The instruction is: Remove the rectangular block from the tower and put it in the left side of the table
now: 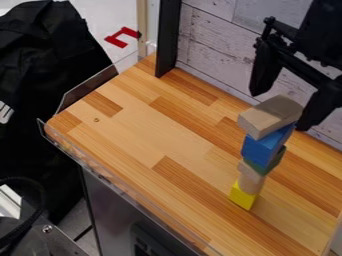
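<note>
At two o'clock, the gripper (280,111) hangs with fingers spread near the rectangular block (270,117), which caps the tower (264,150) at four o'clock on the tabletop (133,135).

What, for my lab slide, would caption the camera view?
Open black robot hand near the tan wooden rectangular block topping a multicoloured block tower.

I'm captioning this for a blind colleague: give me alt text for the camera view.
A six-block tower stands on a striped wooden table: from the bottom, yellow block, two tan blocks, green block, blue block, then a rectangular tan wooden block on top. An open black two-finger gripper hangs near the top.
</note>
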`<state>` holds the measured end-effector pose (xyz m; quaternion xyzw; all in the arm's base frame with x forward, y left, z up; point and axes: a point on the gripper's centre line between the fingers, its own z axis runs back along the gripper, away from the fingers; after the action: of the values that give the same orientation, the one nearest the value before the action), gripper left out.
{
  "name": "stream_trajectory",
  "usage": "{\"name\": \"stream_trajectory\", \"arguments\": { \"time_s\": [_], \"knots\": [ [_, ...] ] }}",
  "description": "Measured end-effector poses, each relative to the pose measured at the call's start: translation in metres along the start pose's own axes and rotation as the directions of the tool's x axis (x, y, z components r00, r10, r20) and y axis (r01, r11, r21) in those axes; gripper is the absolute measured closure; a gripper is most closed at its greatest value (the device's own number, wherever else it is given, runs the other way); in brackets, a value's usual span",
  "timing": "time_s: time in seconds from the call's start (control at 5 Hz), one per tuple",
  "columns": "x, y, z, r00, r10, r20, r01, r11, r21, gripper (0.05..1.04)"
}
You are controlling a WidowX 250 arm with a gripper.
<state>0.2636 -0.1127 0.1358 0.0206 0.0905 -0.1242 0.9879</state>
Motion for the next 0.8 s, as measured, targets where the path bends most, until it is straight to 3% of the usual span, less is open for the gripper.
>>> {"name": "stream_trajectory", "arguments": {
  "time_s": [0.2, 0.4, 0.6, 0.8],
  "knots": [
    [-0.0001, 0.0008, -0.0041, 1.0, 0.01, -0.019, -0.01, 1.0, -0.011, 0.121],
    [0.0023, 0.0014, -0.0086, 0.999, 0.023, -0.024, -0.024, 0.999, -0.026, 0.397],
    [0.0052, 0.0026, -0.012, 0.999, 0.029, -0.029, -0.03, 0.999, -0.04, 0.571],
    [0.0052, 0.0032, -0.0127, 0.999, 0.033, -0.03, -0.034, 0.998, -0.046, 0.572]
  ]
}}
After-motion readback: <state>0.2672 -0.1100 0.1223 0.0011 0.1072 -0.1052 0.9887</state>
